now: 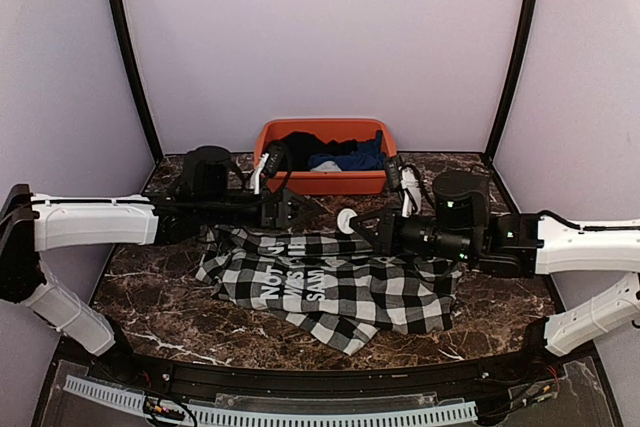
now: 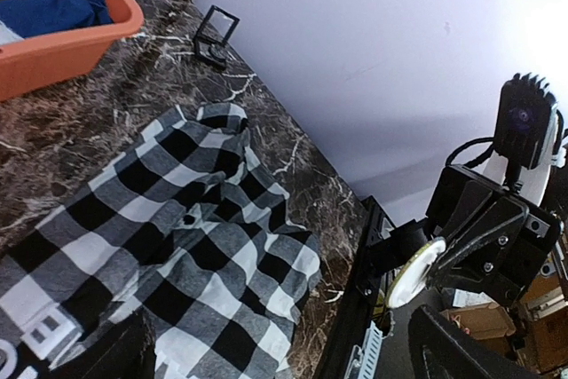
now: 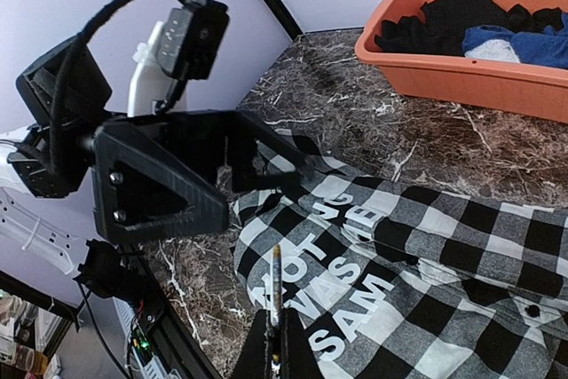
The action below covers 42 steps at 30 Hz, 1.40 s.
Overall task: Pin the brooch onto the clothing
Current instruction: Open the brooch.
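Observation:
The black-and-white check shirt [image 1: 330, 282] lies crumpled on the marble table, its white letters [image 3: 355, 286] facing up. My right gripper [image 1: 352, 222] is shut on the round white brooch [image 1: 346, 220] and holds it above the shirt's back edge. In the right wrist view the brooch [image 3: 277, 277] shows edge-on between the fingers [image 3: 297, 357], over the lettering. In the left wrist view the brooch [image 2: 415, 272] shows as a white disc. My left gripper [image 1: 296, 209] is open and empty, just left of the brooch, above the shirt's back left part [image 2: 177, 219].
An orange basket [image 1: 320, 185] holding black and blue garments stands at the back middle of the table. A small black frame-like object [image 2: 216, 37] stands near the wall. The table's dark front rail [image 1: 300, 377] runs between the arm bases.

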### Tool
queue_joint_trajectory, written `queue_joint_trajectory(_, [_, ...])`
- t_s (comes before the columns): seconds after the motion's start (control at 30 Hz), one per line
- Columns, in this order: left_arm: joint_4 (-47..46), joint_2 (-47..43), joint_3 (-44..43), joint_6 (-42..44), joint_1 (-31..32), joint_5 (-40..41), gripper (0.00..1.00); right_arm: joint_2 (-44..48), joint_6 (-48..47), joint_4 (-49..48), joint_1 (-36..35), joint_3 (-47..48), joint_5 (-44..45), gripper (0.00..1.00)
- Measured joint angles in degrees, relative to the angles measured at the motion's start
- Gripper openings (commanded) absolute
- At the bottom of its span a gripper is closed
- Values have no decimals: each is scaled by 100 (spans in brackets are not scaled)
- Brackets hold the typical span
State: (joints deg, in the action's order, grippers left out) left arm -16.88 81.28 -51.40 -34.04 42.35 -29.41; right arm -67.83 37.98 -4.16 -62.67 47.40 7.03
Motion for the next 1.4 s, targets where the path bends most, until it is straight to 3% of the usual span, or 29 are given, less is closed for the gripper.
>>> queue_joint_trajectory(0.23, [-850, 831, -203, -669, 479, -350, 77, 4, -133, -243, 0, -155, 9, 0])
queue_joint_trajectory(0.47, [-1405, 957, -256, -1086, 527, -564, 47, 55, -280, -350, 0, -264, 74, 0])
queue_joint_trajectory(0.57, [-1576, 994, -334, -1169, 546, -612, 40, 66, -323, -393, 0, -326, 81, 0])
queue_joint_trajectory(0.93, [-1886, 1178, -354, -1429, 634, -734, 42, 254, -483, -581, 0, -555, 304, 0])
queue_joint_trajectory(1.4, [-2328, 1364, -269, -1670, 769, -852, 30, 426, -780, -809, 0, -640, 459, 0])
